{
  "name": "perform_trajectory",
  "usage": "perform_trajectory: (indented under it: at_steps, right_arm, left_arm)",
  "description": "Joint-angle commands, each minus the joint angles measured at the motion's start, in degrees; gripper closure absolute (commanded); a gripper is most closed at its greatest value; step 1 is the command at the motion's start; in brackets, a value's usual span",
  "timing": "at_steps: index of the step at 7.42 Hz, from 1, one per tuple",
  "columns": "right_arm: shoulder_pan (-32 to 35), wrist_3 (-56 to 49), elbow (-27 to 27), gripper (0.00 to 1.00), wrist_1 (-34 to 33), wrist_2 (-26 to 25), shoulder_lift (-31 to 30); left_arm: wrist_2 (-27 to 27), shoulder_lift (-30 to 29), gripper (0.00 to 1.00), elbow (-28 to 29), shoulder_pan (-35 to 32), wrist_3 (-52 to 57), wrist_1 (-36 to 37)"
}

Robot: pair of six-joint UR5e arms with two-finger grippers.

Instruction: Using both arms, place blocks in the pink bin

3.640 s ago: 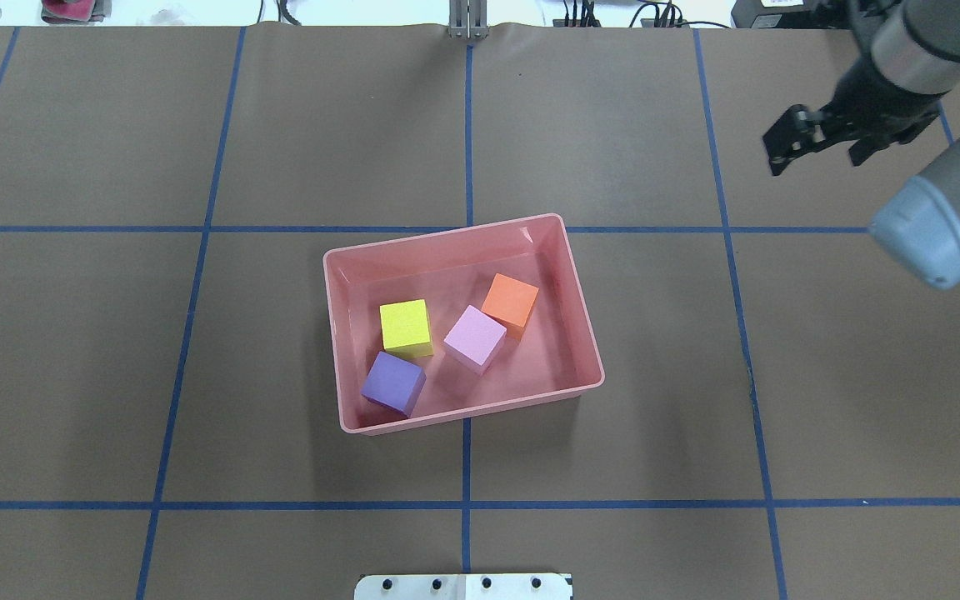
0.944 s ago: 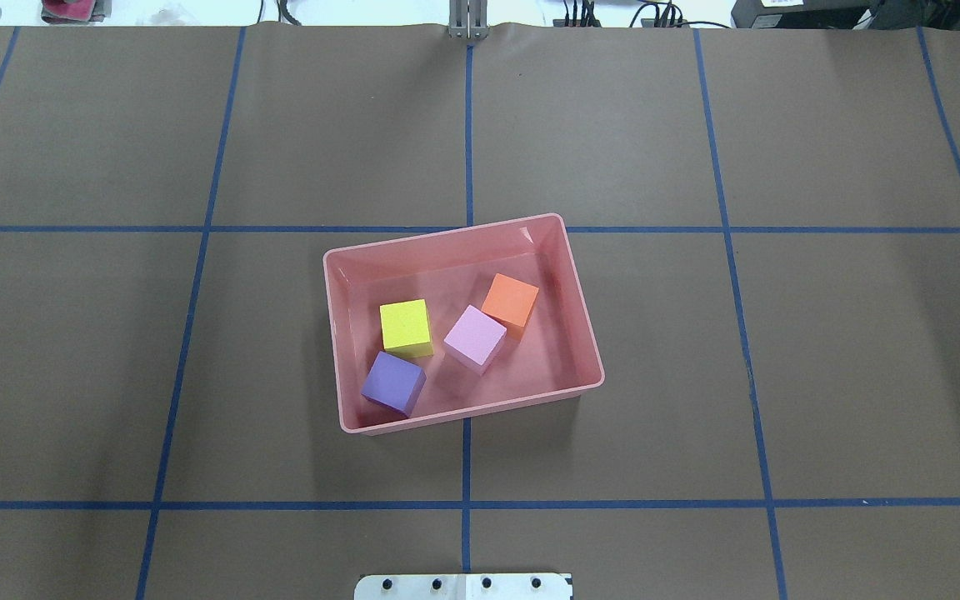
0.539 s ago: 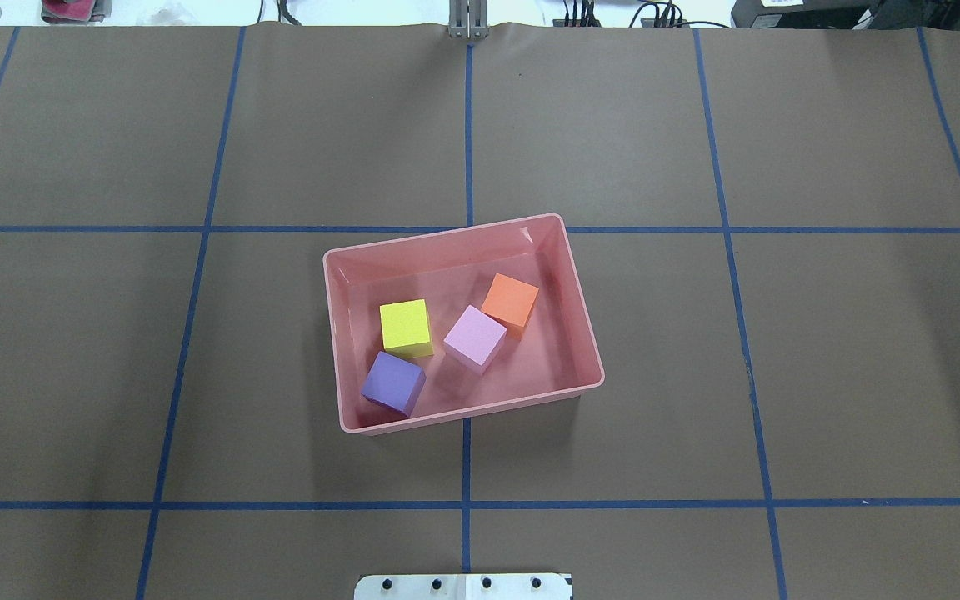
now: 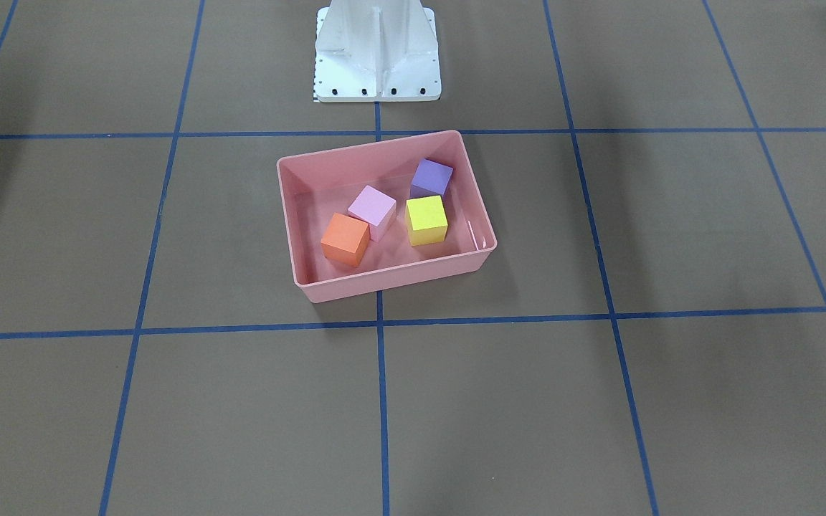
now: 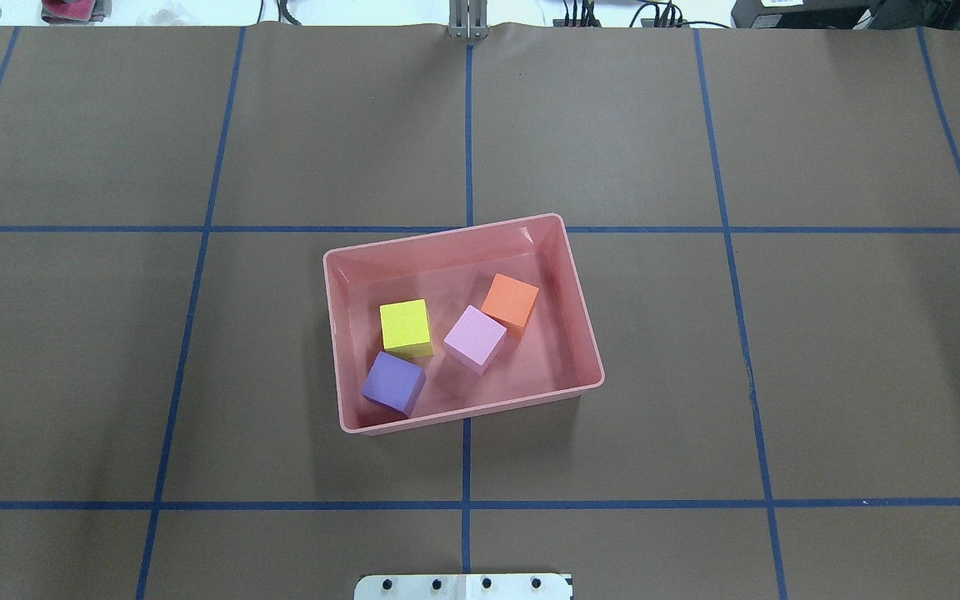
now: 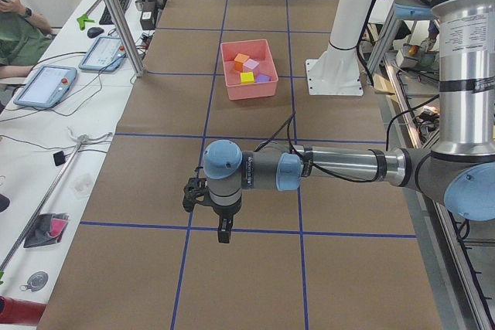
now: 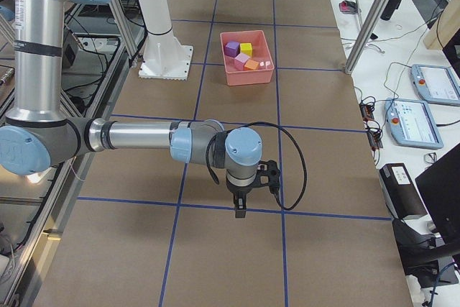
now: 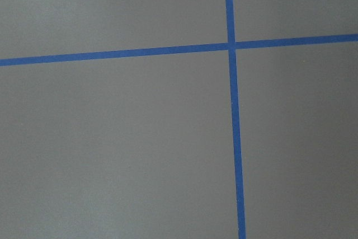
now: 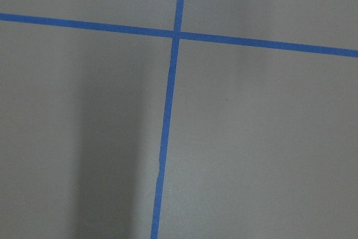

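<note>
Four blocks (image 4: 426, 221) are already sat inside the pink bin (image 5: 445, 236), so the job looks done, judging by how things lie. The bin is parked near the middle of the overhead frame, turned a bit off the blue tape lines (image 5: 113, 228) on the desk (image 5: 197, 375).

In that view the yellow block (image 5: 405, 326) and the purple block (image 5: 392, 382) are found at the lower left of the bin, close together. The light pink block (image 5: 475, 337) is mid-bin, with the orange block (image 5: 510, 302) just up and right of it, touching or very nearly so. Nothing is stacked.

The left claw (image 6: 223, 231) is only caught in the left side view, low in the centre of the frame, over bare desk and well apart from the bin. The right claw (image 7: 240, 210) is seen the same way in the right side view. How far either is open can't be told from those angles. Only desk and tape are shown by the wrist cameras.

Handling, as a guess:
- The blocks look matte and foam-like, so they'd probably be light, a bit squashy and not slippery.
- Each would best be taken from above, across two opposite flat faces.
- The pink and orange pair are crowded, so their outer faces would be easier to reach.
- The bin looks like thin, light plastic that could be shoved easily; its rim would be the place to grip it.
</note>
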Motion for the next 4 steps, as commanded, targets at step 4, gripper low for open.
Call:
perform_trajectory:
  at_steps: [4]
  right_arm:
    - [0.00, -0.06, -0.32, 0.00, 0.09, 0.02, 0.00]
  left_arm:
    - [0.00, 0.18, 0.00, 0.09, 0.05, 0.26, -0.17]
